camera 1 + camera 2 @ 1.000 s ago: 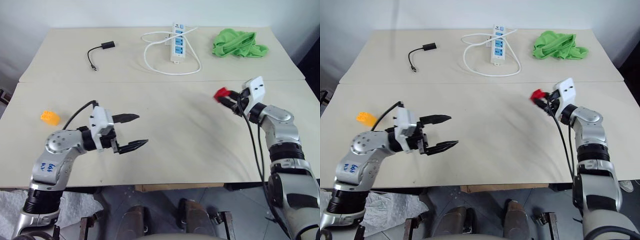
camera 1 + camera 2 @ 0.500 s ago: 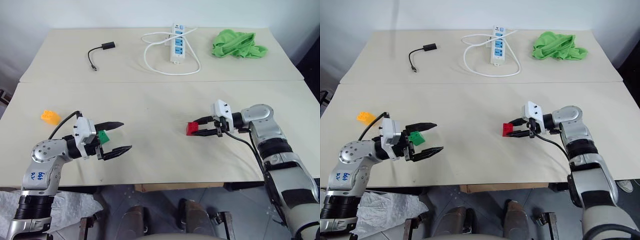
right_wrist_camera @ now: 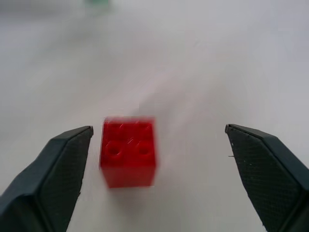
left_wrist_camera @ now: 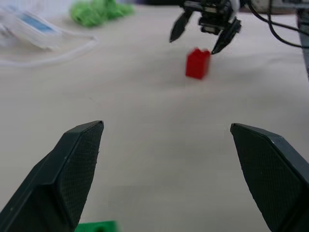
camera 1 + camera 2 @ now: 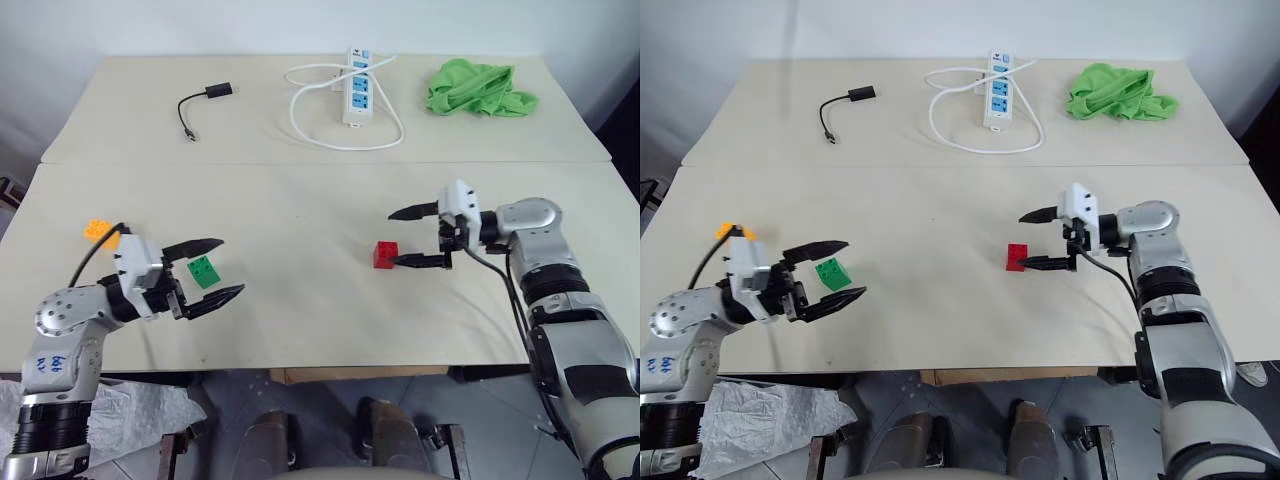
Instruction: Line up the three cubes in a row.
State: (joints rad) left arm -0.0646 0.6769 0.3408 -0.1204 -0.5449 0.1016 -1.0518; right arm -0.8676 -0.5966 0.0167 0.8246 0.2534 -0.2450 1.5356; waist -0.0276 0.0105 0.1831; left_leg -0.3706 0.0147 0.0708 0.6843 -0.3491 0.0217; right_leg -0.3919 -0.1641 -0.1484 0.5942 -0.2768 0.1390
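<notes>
The red cube (image 5: 385, 254) stands on the table (image 5: 300, 330) right of centre, studs up. My right gripper (image 5: 395, 238) is open just to its right, and its nearer fingertip almost touches the cube. In the right wrist view the red cube (image 3: 128, 151) sits free between the spread fingers, close to one of them. The green cube (image 5: 204, 271) lies flat on the table at the left, seen between the fingers of my open left gripper (image 5: 230, 267), which holds nothing. The orange-yellow cube (image 5: 98, 230) rests behind that hand near the left edge, partly hidden.
At the back lie a white power strip (image 5: 355, 85) with a looped cable, a black adapter cable (image 5: 200, 100) and a crumpled green cloth (image 5: 480, 88). A seam crosses the table between the back and front halves.
My right gripper brought the red cube from the far right down to the table, opened and let it go. My left arm drew back to the left, uncovering the green cube.
</notes>
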